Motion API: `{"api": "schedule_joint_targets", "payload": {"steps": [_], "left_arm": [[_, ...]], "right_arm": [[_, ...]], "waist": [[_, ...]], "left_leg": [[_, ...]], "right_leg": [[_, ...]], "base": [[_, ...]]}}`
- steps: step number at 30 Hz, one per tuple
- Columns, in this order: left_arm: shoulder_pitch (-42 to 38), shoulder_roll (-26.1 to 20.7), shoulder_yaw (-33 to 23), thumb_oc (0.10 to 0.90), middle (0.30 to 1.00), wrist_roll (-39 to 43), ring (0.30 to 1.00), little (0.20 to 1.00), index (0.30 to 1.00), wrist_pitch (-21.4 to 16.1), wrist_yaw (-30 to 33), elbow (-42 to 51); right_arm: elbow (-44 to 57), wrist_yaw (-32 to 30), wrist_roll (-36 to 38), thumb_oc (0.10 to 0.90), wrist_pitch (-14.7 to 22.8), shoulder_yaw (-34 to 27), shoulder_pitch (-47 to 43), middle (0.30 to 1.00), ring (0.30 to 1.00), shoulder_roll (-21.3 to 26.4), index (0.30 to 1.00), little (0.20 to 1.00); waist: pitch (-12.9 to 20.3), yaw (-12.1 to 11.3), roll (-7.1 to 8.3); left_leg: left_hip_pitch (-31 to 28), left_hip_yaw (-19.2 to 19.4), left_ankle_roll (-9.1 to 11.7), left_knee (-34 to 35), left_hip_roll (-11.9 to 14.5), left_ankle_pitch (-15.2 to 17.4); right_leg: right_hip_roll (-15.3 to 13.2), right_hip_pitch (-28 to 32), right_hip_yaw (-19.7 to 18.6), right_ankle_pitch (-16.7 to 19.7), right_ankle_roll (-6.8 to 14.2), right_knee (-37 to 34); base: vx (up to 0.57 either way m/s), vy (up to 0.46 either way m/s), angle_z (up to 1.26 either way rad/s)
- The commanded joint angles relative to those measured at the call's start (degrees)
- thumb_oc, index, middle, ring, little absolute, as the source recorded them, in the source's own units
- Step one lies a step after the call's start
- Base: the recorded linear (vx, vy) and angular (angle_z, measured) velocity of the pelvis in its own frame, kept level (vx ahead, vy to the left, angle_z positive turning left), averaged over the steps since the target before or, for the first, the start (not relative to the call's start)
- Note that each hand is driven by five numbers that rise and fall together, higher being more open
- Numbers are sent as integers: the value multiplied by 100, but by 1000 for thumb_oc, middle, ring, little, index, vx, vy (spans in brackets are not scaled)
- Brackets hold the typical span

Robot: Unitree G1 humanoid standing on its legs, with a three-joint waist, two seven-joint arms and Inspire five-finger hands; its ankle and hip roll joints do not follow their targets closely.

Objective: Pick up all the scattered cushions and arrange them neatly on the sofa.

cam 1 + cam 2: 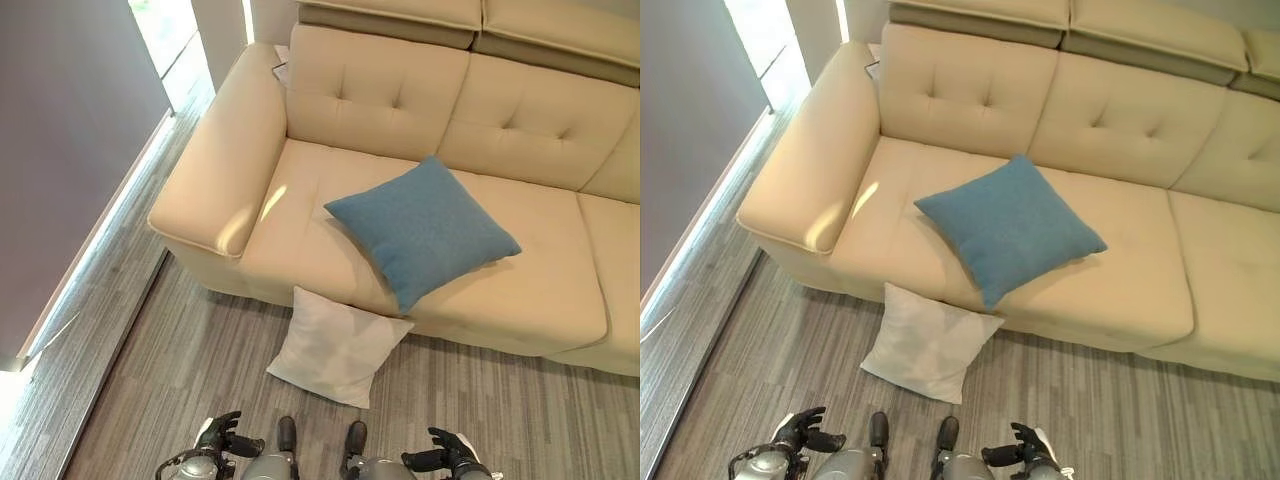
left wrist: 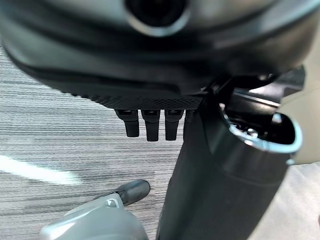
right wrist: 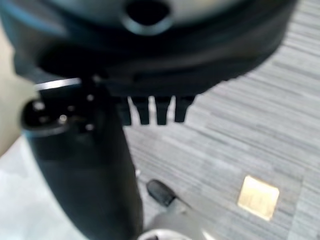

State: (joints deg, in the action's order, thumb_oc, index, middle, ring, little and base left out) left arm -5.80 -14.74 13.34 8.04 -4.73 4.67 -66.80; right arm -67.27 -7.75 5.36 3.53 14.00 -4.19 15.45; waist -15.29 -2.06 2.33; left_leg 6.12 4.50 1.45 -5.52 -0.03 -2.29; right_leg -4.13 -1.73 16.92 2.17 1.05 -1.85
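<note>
No readable print anywhere. Left hand (image 1: 222,436) low over grey floor (image 1: 180,370), fingers relaxed, holding nothing. White cushion (image 1: 335,346) on floor, top edge leaning on sofa (image 1: 330,190) front. Blue cushion (image 1: 422,229) flat on seat, turned corner-forward, one corner overhanging. Right hand (image 1: 448,451) likewise relaxed, empty.

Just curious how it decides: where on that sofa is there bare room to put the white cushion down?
The seat between the left armrest and the blue cushion is bare, as is the seat to the blue cushion's right. The blue cushion crowds the middle front edge. The white cushion lies on the floor against the sofa.
</note>
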Motion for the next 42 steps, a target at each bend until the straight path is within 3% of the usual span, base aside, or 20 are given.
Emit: {"api": "schedule_joint_targets", "payload": {"steps": [1,3,6,7,13,19,22,23,25,26,30,32,35,39,42], "left_arm": [[-30,155,206,800,900,38,900,900,900,-117,70,-27],[-66,161,250,800,900,61,900,900,900,-108,97,-41],[-91,157,294,800,900,84,900,900,900,-123,108,-34],[-98,181,298,800,900,89,900,900,900,-123,105,-31],[-326,76,319,800,900,267,900,900,900,-199,241,42],[-765,-66,280,800,900,871,900,900,900,-488,802,554],[-1107,-118,459,800,900,1024,900,900,900,-620,1048,905],[-1367,-188,547,800,900,1190,900,900,900,-706,1163,1173],[-1505,-206,570,800,900,1258,900,900,900,-784,1243,1250],[-1781,-222,613,800,900,1402,900,900,900,-849,1363,1394],[-2286,-239,686,800,900,1677,900,900,900,-941,1500,1441],[-2870,-300,767,800,900,1808,900,900,900,-1024,1682,1514],[-3142,-330,781,800,900,1850,900,900,900,-1053,1772,1589],[-3903,-547,833,800,900,2136,900,900,900,-1092,1907,1585],[-4206,-620,876,800,900,2234,900,900,900,-1108,1948,1516]], "right_arm": [[90,-137,138,800,147,-9,32,900,900,364,900,900],[113,-170,147,800,165,-20,2,900,900,395,900,900],[125,-186,162,800,161,-42,-11,900,900,415,900,900],[144,-178,142,800,158,-74,3,900,900,407,900,900],[212,-290,212,800,152,-5,-278,900,900,389,900,900],[654,-973,358,800,280,-181,-685,900,900,523,900,900],[896,-1435,287,800,314,-228,-984,900,900,656,900,900],[1049,-1679,301,800,358,-221,-1213,900,900,783,900,900],[1107,-1774,306,800,371,-204,-1346,900,900,840,900,900],[1185,-1961,406,800,451,-232,-1614,900,900,923,900,900],[1212,-2229,558,800,556,-230,-2101,900,900,1035,900,900],[1258,-2363,802,800,727,-210,-2601,900,900,1092,900,900],[1292,-2433,970,800,828,-206,-2838,900,900,1124,900,900],[1297,-2551,1347,800,1041,-129,-3547,900,900,1239,900,900],[1303,-2575,1483,800,1102,-27,-3877,900,900,1324,900,900]], "waist": [[57,62,24],[67,41,8],[43,33,-15],[30,91,-77],[-238,108,-68],[-612,159,-101],[-805,241,-167],[-938,286,-219],[-966,305,-239],[-1062,352,-295],[-1123,418,-353],[-1171,486,-419],[-1175,512,-451],[-1216,531,-542],[-1252,527,-560]], "left_leg": [[285,-239,86,-726,-84,775],[362,-401,112,-430,80,614],[444,-693,152,-396,51,528],[345,-628,136,-188,113,512],[728,-411,26,-323,7,522],[1566,-237,-23,-677,-73,554],[2082,-160,-33,-863,-59,539],[2445,-120,-3,-1107,-13,703],[2689,-104,-12,-1207,3,710],[3220,-69,-29,-1474,64,722],[4068,-62,-74,-1905,131,775],[4843,-114,-127,-2351,177,870],[5244,-137,-164,-2691,177,959],[6250,-208,-240,-3594,178,1276],[6574,-205,-259,-3908,161,1389]], "right_leg": [[-15,-36,-256,-595,250,454],[-55,-25,-329,-615,298,464],[-70,-56,-407,-637,308,506],[-94,-78,-453,-668,346,554],[-293,-832,-697,-567,430,1071],[-495,-1769,-825,-409,440,1393],[-556,-2317,-852,-322,441,1494],[-556,-2689,-920,-416,485,1646],[-558,-2945,-926,-398,487,1709],[-586,-3469,-958,-374,484,1896],[-599,-4298,-1035,-386,501,2210],[-618,-5093,-1113,-476,502,2651],[-620,-5481,-1181,-579,459,2962],[-635,-6541,-1341,-921,367,3977],[-626,-6896,-1384,-1063,303,4334]], "base": [[62,74,-4],[96,133,-8],[61,137,-19],[75,165,-21],[-62,159,-35],[-106,60,-5],[-133,23,-11],[-109,9,-20],[-100,9,-21],[-109,16,-17],[-80,7,-17],[-38,6,-13],[9,8,-6],[7,0,1],[19,-6,2]]}}
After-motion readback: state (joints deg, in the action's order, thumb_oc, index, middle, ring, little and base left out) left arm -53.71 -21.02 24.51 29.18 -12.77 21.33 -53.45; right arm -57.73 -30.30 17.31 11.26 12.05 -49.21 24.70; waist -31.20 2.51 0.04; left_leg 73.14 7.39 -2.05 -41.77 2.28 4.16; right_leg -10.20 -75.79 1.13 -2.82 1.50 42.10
